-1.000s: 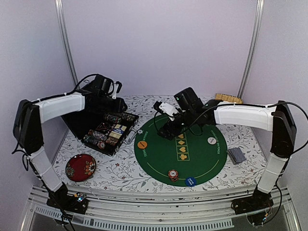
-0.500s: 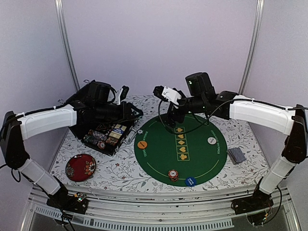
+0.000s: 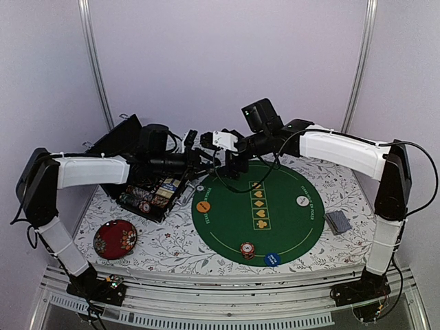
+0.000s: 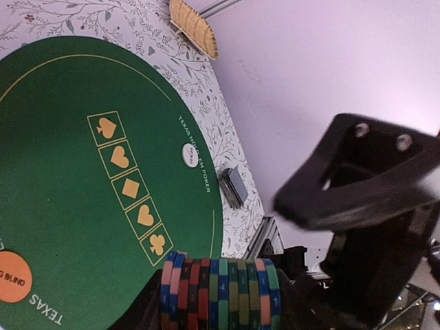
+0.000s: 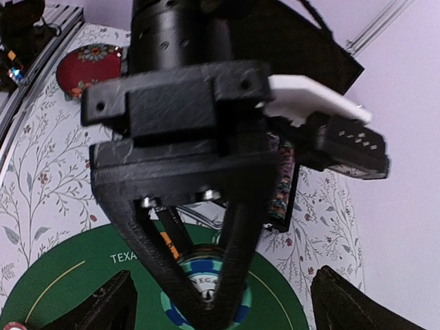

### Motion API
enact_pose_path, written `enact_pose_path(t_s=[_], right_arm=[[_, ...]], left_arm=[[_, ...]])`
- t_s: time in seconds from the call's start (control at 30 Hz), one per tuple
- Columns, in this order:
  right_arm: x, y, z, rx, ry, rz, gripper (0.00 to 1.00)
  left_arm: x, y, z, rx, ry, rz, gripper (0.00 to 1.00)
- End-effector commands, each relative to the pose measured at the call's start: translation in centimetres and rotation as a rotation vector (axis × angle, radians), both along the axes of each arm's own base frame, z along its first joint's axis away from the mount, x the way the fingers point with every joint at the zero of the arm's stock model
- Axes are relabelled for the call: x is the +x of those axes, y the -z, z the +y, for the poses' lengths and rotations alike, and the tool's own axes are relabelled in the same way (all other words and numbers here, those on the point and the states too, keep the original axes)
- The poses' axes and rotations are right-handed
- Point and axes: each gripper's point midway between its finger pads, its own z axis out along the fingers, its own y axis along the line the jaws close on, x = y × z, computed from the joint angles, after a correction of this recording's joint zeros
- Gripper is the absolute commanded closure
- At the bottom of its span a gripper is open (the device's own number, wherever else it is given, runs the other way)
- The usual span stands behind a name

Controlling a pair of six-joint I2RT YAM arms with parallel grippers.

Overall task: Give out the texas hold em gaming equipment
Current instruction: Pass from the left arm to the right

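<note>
My left gripper [image 3: 208, 163] reaches right over the far-left edge of the green round mat [image 3: 227, 227]. It is shut on a stack of striped red, blue and green poker chips [image 4: 216, 292], which also shows end-on in the right wrist view [image 5: 206, 285]. My right gripper [image 3: 232, 166] faces it closely from the right, jaws wide open and empty, one finger [image 5: 103, 302] either side of the left gripper. On the mat lie an orange disc [image 3: 203, 206], a white disc [image 3: 302, 201], a blue disc [image 3: 272, 259] and a small red chip stack [image 3: 247, 249]. A grey-blue card deck [image 3: 338, 221] lies right of the mat.
An open black chip case [image 3: 148, 187] with rows of chips sits at the left, under the left arm. A dark red floral dish [image 3: 115, 238] lies at the front left. A tan woven piece [image 4: 194, 26] stands at the back right. Metal rails run along the near edge.
My left gripper has swung right from the chip case to the mat's far edge with the chip stack. My right gripper has risen from the mat and moved left to face it.
</note>
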Motion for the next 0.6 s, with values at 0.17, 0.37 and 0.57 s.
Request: enact_pose_path(t_s=[0.17, 0.37, 0.57], right_arm=[[-0.5, 3.5, 0.1, -0.102, -0.105, -0.005, 0.38], [1.2, 4.6, 0.6, -0.127, -0.056, -0.013, 0.43], [1.5, 4.7, 0.5, -0.13, -0.043, -0.032, 0.41]], left_arm=[[-0.1, -2.5, -1.0, -0.168, 0.043, -0.005, 1.0], [-0.1, -2.6, -0.7, -0.191, 0.041, 0.006, 1.0], [-0.1, -2.4, -0.5, -0.196, 0.039, 0.011, 1.0]])
